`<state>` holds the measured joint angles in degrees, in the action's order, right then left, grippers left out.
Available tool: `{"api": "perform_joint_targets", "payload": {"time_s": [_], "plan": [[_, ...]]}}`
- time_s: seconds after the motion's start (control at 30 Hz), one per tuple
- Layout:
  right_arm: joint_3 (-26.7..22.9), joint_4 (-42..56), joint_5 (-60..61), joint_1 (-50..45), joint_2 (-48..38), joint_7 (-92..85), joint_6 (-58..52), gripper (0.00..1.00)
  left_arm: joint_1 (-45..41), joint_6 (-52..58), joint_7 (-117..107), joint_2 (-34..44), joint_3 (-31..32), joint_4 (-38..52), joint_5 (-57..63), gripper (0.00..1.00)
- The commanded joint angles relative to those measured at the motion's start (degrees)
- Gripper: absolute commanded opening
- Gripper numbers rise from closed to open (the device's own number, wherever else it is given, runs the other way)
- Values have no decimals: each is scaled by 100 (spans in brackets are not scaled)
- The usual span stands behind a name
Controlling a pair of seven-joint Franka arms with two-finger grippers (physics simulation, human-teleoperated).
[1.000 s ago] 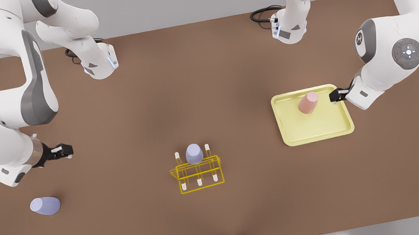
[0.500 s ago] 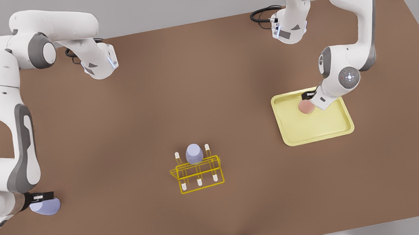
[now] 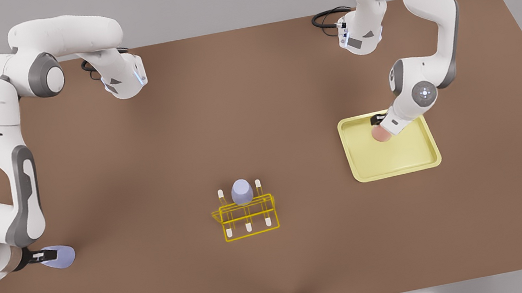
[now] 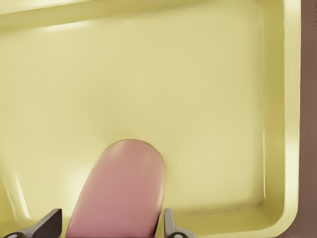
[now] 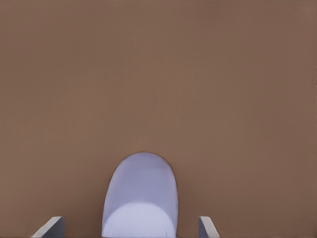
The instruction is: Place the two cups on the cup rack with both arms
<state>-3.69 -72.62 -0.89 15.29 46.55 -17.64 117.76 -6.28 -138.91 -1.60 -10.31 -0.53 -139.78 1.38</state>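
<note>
Both hands had descended onto their cups: left hand [image 3: 377,120] spread around the pink cup [image 4: 119,191] (tray's far edge), right hand [image 3: 40,256] spread around the lavender cup [image 5: 140,198]; neither gripped.

I see a big brown table [image 3: 256,115]; on it sit a yellow rack [image 3: 247,217], a yellow tray [image 3: 401,157] and a purple cup [image 3: 61,256].
</note>
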Motion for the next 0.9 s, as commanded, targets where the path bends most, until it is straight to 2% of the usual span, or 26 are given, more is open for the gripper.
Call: {"api": "perform_joint_targets", "payload": {"time_s": [0.0,0.27,0.3,0.5,0.53,0.57,0.77,0.87], "plan": [[0,3,-192,9,99,-626,274,100,-5,-312,-25,-14,0,-14,11,100],[8,-6,-87,27,416,-609,309,100,-67,-373,-25,-217,0,-58,2,100],[8,-41,-78,27,442,-609,309,100,-58,-373,-25,-217,0,-58,2,92],[8,-208,89,97,442,-899,309,100,-58,-373,-16,-217,0,-58,11,90],[17,-243,97,114,442,-899,309,100,-58,-382,-16,-217,0,-58,11,88],[17,-244,133,114,442,-899,309,100,-58,-373,-16,-217,0,-49,11,81],[26,-244,133,114,442,-916,283,99,-58,-531,-16,-199,0,12,20,81],[35,-235,124,114,442,-925,248,70,-58,-540,-25,-199,0,12,20,81]]}}
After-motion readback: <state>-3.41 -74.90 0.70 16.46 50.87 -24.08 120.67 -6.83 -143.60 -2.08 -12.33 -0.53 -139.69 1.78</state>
